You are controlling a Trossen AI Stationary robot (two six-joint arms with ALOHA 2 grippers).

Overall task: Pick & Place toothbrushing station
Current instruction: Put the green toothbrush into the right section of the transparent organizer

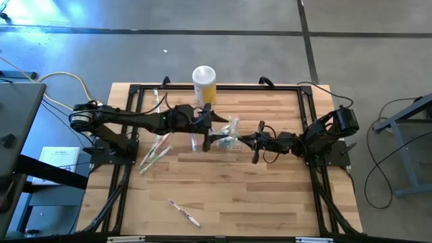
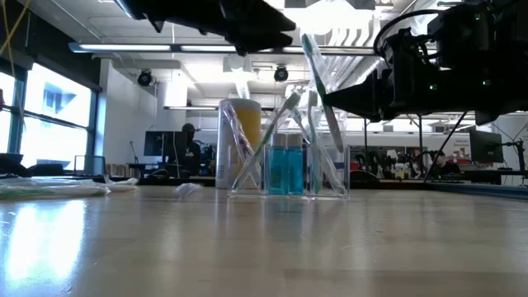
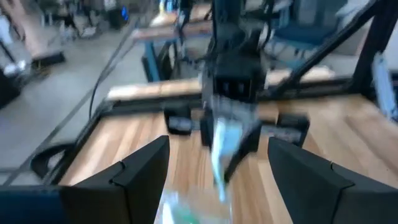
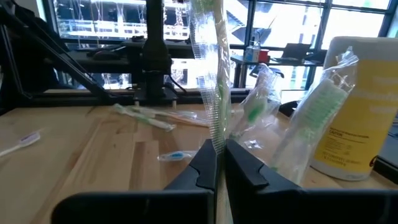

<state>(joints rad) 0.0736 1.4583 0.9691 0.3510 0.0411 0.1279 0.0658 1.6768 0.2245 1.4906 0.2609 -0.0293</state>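
Note:
The clear holder (image 1: 234, 133) stands mid-table with wrapped toothbrushes leaning in it and blue showing low inside (image 2: 286, 173). My right gripper (image 4: 220, 163) reaches in level from the table's right and is shut on a clear-wrapped green toothbrush (image 4: 214, 93). This toothbrush slants up over the holder (image 2: 318, 78). My left gripper (image 1: 208, 121) hovers open just left of the holder, above the table, touching nothing; its fingers (image 3: 140, 171) frame the right gripper and the toothbrush (image 3: 221, 149). My right gripper pinches the wrapped green toothbrush's lower shaft (image 4: 216, 144) between its two fingers. The fingers lie level, coming from the table's right, across the shaft. The toothbrush stands nearly upright above them; its lower end (image 2: 334, 136) reaches down to about the holder's rim.
A yellow white-topped canister (image 1: 204, 82) stands just behind the holder. Loose wrapped toothbrushes lie at the left (image 1: 155, 154), far left (image 1: 156, 100) and near the front edge, a pink one (image 1: 183, 212). A small tube (image 4: 174, 155) lies beside the holder. A black frame (image 1: 135, 91) rims the table.

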